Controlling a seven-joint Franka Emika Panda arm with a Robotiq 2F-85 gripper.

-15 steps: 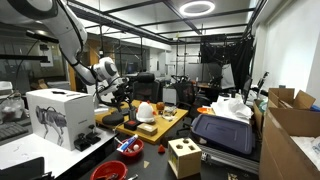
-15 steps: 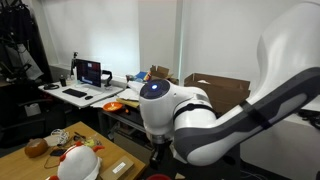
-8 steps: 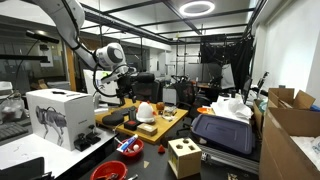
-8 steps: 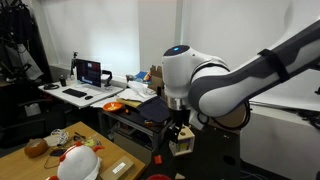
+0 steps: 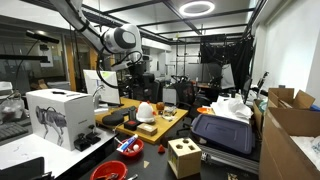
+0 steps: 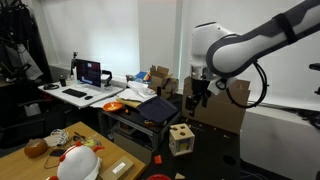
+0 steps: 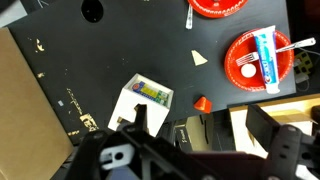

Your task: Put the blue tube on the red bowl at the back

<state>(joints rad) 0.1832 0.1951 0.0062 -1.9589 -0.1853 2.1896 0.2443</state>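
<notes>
Arm aloft, claw downward, jaws wide apart.

Two red bowls, one blue tube, one wooden cube.

Printed label on the blue tube.

Arm casing: white plastic, glossy, bright highlights.
Wooden cube: pale bare wood, matt, smooth faces.
Red bowl: looks plastic, smooth, slight sheen.
Dark surface under both: matt, flecked with pale scuffs.
Wooden worktop: light grain, dull finish.
Open boxes: brown cardboard, matt, rough-edged.
White box: smooth printed card.
</notes>
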